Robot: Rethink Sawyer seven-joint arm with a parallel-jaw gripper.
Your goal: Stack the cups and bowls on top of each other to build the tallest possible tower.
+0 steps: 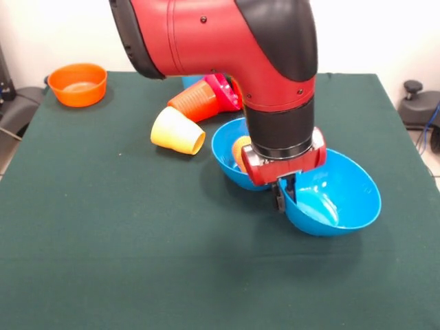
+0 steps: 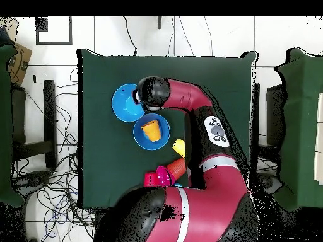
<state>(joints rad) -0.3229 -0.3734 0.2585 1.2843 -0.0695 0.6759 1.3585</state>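
No tower yet. Gripper [image 1: 283,194] apparently pinching near blue bowl's [image 1: 344,199] rim; cups [image 1: 179,130] lying loose, orange bowl [image 1: 78,84] apart.

Glossy red arm [image 1: 206,34] with black joint bands (small dark screws)

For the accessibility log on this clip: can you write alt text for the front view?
The red and black Sawyer arm reaches down with its gripper at the rim of a tilted blue bowl. Behind it a second blue bowl holds an orange cup. A yellow cup lies on the green table; an orange bowl sits far off.
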